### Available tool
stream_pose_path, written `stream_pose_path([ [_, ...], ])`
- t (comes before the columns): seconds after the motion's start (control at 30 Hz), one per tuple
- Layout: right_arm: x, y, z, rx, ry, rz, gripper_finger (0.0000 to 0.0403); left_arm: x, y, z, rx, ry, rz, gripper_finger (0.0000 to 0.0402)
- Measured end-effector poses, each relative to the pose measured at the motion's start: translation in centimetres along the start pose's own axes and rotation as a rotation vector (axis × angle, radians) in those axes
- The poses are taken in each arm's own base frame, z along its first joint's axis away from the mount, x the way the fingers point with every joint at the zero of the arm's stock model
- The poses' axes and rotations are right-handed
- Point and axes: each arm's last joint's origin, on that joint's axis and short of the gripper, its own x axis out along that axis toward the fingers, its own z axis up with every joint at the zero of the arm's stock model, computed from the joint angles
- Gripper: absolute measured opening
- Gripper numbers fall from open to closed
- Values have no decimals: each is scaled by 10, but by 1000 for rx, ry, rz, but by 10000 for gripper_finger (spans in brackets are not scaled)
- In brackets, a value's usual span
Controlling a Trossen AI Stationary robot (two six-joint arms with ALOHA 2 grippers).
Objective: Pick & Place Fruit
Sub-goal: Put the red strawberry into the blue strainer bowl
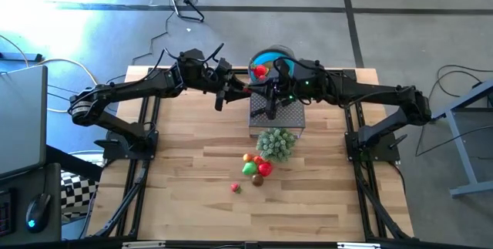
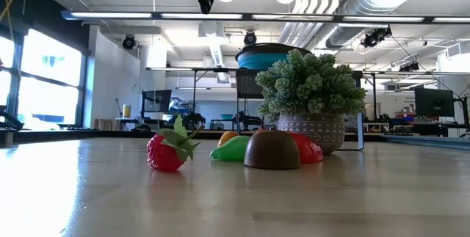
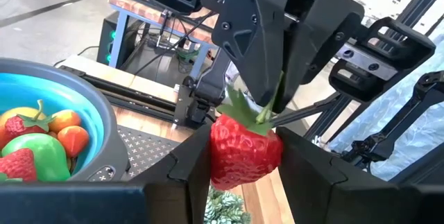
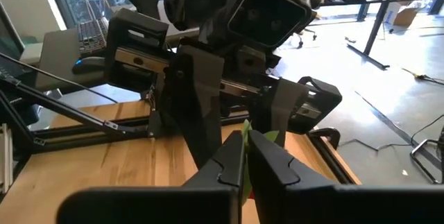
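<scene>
I see pale wood planks on the table [image 1: 192,203], with glossy plastic fruit [image 1: 256,168] at lower centre. Mid-frame, the left gripper [image 3: 239,158] clenches a bumpy red strawberry [image 3: 244,149]; the right gripper [image 4: 246,156] pinches its green leaves. Behind sits a smooth blue bowl [image 1: 271,54], then grey floor.
</scene>
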Motion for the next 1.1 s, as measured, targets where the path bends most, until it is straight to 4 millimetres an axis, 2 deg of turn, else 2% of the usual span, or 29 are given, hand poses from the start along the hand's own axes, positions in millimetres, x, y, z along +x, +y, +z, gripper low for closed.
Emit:
stream_pose_path([
  [0.33,0,-1,0,-18,0,-19,5,0,0,0,0,0,1,143],
  [0.83,0,-2,-5,-23,46,-57,4,0,1,0,52,-4,14,227],
  [1.1,-3,-13,-5,-21,63,-192,3,0,2,2,60,-29,40,237],
])
